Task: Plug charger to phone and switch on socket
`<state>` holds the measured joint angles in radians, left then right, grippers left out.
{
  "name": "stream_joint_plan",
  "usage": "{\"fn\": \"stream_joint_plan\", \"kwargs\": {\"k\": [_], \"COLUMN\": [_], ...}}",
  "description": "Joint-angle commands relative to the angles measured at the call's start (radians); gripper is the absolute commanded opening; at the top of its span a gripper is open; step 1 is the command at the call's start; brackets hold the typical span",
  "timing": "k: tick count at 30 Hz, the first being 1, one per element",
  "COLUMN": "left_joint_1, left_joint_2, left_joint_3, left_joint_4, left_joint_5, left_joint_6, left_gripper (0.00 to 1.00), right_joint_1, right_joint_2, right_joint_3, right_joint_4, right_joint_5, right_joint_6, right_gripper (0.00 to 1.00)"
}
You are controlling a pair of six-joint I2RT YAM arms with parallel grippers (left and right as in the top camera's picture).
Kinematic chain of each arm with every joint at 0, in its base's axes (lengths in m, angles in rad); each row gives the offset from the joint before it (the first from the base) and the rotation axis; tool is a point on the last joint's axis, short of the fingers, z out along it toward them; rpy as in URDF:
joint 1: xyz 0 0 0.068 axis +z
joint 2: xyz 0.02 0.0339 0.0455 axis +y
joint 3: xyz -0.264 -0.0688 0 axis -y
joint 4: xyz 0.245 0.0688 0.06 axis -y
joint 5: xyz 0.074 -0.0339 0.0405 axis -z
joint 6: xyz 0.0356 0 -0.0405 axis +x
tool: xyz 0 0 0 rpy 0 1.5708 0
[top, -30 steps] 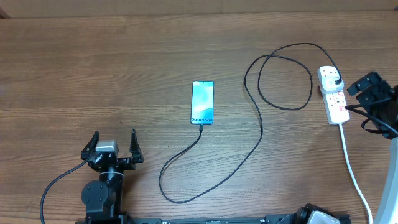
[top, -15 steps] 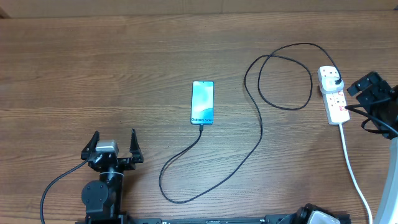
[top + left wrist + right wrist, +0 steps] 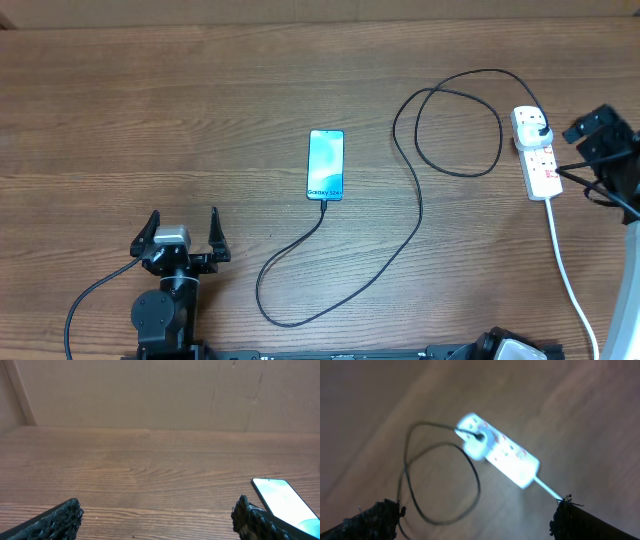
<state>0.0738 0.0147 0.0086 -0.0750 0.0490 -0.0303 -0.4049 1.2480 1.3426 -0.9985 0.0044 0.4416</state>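
The phone (image 3: 326, 164) lies flat mid-table with its cyan screen up; its corner also shows in the left wrist view (image 3: 285, 500). The black charger (image 3: 420, 205) runs from the phone's near end, loops across the table and ends in a plug (image 3: 538, 125) seated in the far end of the white socket (image 3: 535, 155). In the blurred right wrist view, the socket (image 3: 500, 451) and charger loop (image 3: 440, 480) lie below. My right gripper (image 3: 597, 128) hovers open just right of the socket, holding nothing (image 3: 475, 520). My left gripper (image 3: 182, 232) rests open and empty near the front left (image 3: 155, 520).
The socket's white cord (image 3: 565, 265) trails toward the front right edge. A cardboard wall (image 3: 160, 390) stands along the table's far side. The right arm's cabling (image 3: 600, 190) hangs beside the socket.
My right gripper has shifted slightly toward the far side beside the socket. The left arm, phone and charger have not moved.
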Motion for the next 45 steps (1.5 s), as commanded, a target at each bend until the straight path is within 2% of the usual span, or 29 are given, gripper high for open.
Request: {"fn": "stream_joint_plan", "kwargs": {"k": [1, 9, 19, 26, 35, 45], "left_joint_1": [0.006, 0.006, 0.006, 0.006, 0.006, 0.006], "left_joint_2": [-0.011, -0.011, -0.011, -0.011, -0.011, -0.011], "left_joint_3": [-0.004, -0.004, -0.004, -0.004, -0.004, -0.004], "left_joint_4": [0.0, 0.0, 0.0, 0.0, 0.0, 0.0], "left_joint_5": [0.003, 0.003, 0.003, 0.003, 0.003, 0.003], "left_joint_6": [-0.018, -0.018, -0.018, -0.018, -0.018, -0.018], "left_gripper": [1.0, 1.0, 1.0, 1.0, 1.0, 0.99], "right_joint_1": [0.038, 0.127, 0.268, 0.306, 0.307, 0.307], "right_joint_2": [-0.061, -0.22, -0.455, -0.599, -0.751, -0.917], "right_joint_3": [-0.068, -0.331, -0.743, -0.975, -1.168, -1.297], "right_joint_4": [0.062, 0.348, 0.882, 1.123, 1.308, 1.327], "right_joint_5": [-0.005, -0.006, -0.006, -0.006, -0.006, -0.005], "right_joint_6": [0.0, 0.0, 0.0, 0.002, 0.004, 0.004], "right_gripper": [1.0, 1.0, 1.0, 1.0, 1.0, 1.0]}}
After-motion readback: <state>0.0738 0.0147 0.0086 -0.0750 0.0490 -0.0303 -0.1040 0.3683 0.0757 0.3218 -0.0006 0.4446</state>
